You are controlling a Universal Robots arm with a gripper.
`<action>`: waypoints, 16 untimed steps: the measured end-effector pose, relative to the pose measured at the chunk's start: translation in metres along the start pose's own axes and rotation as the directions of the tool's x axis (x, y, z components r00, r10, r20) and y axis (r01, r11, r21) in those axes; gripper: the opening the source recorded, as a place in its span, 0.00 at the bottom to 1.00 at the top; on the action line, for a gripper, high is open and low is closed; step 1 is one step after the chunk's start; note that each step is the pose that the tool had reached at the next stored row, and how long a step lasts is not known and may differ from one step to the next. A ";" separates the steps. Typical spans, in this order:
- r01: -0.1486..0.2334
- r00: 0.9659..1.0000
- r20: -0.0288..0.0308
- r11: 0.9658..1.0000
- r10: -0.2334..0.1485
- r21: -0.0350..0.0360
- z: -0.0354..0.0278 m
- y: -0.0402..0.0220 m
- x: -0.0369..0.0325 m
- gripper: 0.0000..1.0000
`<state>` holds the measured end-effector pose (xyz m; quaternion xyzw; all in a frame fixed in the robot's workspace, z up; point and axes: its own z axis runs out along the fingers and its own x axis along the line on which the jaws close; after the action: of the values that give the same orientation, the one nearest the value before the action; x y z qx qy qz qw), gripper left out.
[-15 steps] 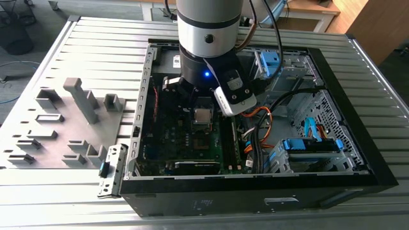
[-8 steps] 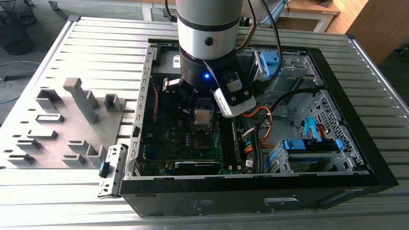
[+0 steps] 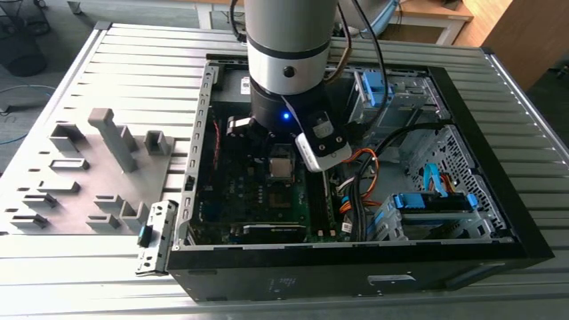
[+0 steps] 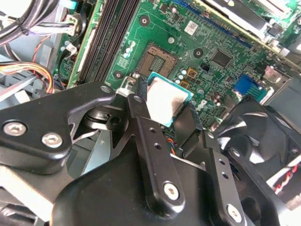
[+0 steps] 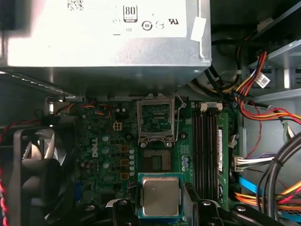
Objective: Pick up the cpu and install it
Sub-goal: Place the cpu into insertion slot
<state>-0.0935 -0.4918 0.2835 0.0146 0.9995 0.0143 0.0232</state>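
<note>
Currently we see gripper [image 4: 165,107] clamped on cpu [image 4: 165,96] over the motherboard [image 4: 164,28]; open case [image 3: 356,270] lies on slatted metal table [image 3: 80,267].

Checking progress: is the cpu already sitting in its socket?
No, the gripper holds the cpu clear of the empty socket.

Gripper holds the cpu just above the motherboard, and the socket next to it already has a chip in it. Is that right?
Not quite. The gripper does hold the cpu just above the motherboard, but the socket next to it is empty, as the first wrist view shows.
</note>
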 end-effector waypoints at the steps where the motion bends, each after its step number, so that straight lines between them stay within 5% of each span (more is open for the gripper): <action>1: 0.000 1.000 -0.001 1.000 0.000 0.000 0.0018 -0.0001 0.0001 0.47; 16: 0.000 1.000 -0.015 1.000 0.000 0.000 0.0233 -0.0007 0.0011 0.47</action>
<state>-0.0935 -0.4918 0.2601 0.0147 0.9997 0.0142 0.0156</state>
